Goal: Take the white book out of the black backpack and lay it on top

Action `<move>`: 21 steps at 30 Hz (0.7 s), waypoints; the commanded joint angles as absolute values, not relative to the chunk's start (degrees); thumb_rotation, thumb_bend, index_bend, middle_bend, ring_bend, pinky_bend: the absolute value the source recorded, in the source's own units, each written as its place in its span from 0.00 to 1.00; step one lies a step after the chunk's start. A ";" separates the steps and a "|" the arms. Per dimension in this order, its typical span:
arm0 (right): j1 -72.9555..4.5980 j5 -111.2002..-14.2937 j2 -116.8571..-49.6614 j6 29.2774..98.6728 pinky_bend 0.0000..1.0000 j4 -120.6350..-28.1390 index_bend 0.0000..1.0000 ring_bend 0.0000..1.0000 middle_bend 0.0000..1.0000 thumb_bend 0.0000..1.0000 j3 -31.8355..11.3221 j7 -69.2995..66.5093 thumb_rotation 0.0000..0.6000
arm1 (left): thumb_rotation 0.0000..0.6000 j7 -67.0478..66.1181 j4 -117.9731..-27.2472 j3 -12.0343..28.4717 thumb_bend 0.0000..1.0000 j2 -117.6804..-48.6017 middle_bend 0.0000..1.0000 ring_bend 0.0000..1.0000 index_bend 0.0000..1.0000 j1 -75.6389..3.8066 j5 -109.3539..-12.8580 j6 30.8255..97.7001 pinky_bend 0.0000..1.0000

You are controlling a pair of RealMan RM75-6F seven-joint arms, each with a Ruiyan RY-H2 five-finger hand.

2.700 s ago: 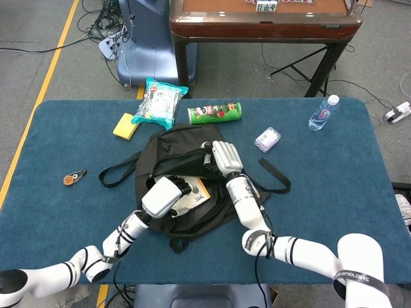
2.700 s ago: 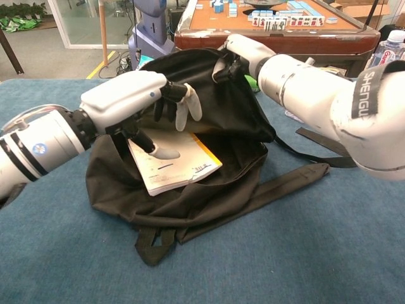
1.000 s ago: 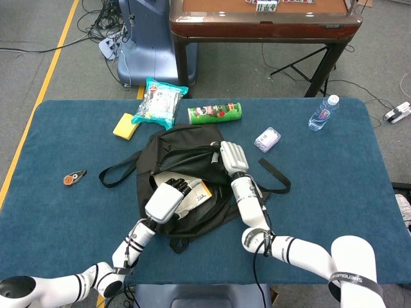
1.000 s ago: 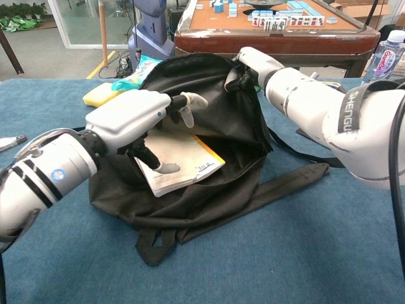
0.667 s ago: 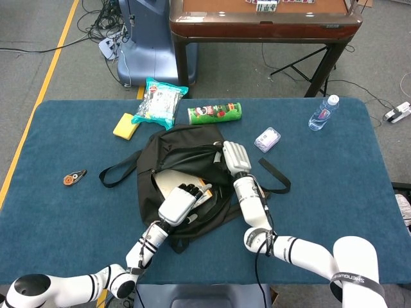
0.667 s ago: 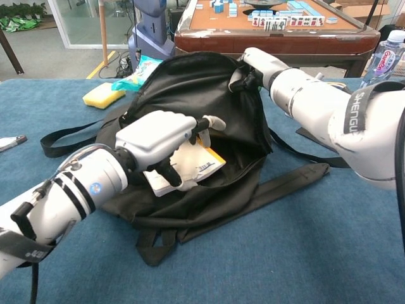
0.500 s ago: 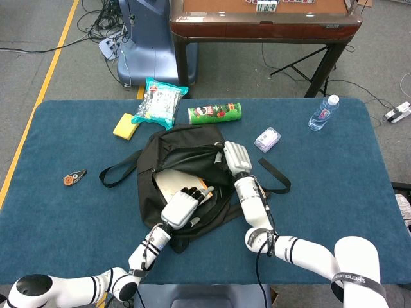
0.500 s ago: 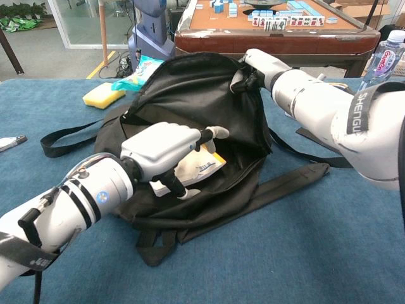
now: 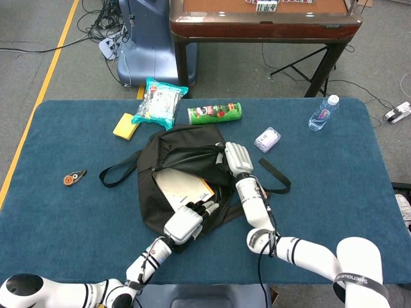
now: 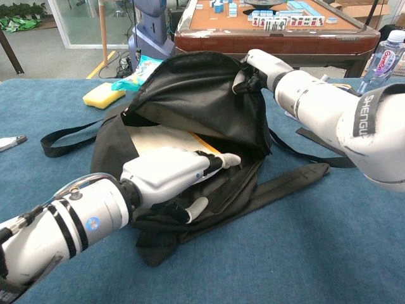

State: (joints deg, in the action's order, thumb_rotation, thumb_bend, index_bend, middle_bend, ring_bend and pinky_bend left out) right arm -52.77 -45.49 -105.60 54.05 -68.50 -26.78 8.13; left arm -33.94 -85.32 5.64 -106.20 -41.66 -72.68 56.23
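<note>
Fabric of the soft black backpack point(image 9: 168, 192) point(image 10: 190, 95) is being held up at its upper flap by the right robot hand point(image 9: 236, 157) point(image 10: 256, 63), whose fingers are gripping the bunched cloth at the top of the opening, keeping the mouth wide. Inside that mouth the flat white book with a yellow-orange edge point(image 9: 182, 184) point(image 10: 161, 139) is lying partly in view, its nearer part hidden behind the left robot hand point(image 9: 185, 224) point(image 10: 174, 171). The left robot hand is moving at the bag's near rim with fingers stretched forward and somewhat apart; whether it is holding the book or the cloth cannot be told. On the blue cloth-covered surface point(image 9: 334, 179) point(image 10: 329, 247), beyond the bag, a yellow sponge block point(image 9: 126, 126) point(image 10: 104, 95), a crinkled teal snack bag point(image 9: 158, 102), and a green tube-shaped can point(image 9: 214, 113) are lying. A clear plastic bottle with a white cap point(image 9: 323, 113) is standing well apart, to the right.
</note>
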 commanded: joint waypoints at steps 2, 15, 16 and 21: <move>-52.63 -45.50 -105.47 54.13 0.46 -68.75 0.68 0.38 0.45 0.86 -26.71 8.20 1.00 | 1.00 -35.54 -87.87 3.17 0.11 -104.32 0.10 0.12 0.00 -40.92 -73.14 56.30 0.25; -52.53 -45.78 -105.71 54.19 0.46 -68.48 0.68 0.38 0.45 0.85 -26.66 7.98 1.00 | 1.00 -31.98 -83.28 9.84 0.11 -106.81 0.09 0.12 0.00 -41.61 -71.82 59.97 0.25; -52.52 -45.77 -105.68 54.16 0.46 -68.51 0.68 0.38 0.45 0.85 -26.68 7.98 1.00 | 1.00 -32.44 -82.65 10.27 0.11 -107.07 0.09 0.12 0.00 -41.92 -71.16 59.73 0.25; -52.46 -45.73 -105.63 53.98 0.46 -68.52 0.68 0.38 0.45 0.85 -26.66 7.91 1.00 | 1.00 -34.40 -79.56 11.55 0.11 -109.09 0.09 0.11 0.00 -42.96 -69.03 59.79 0.25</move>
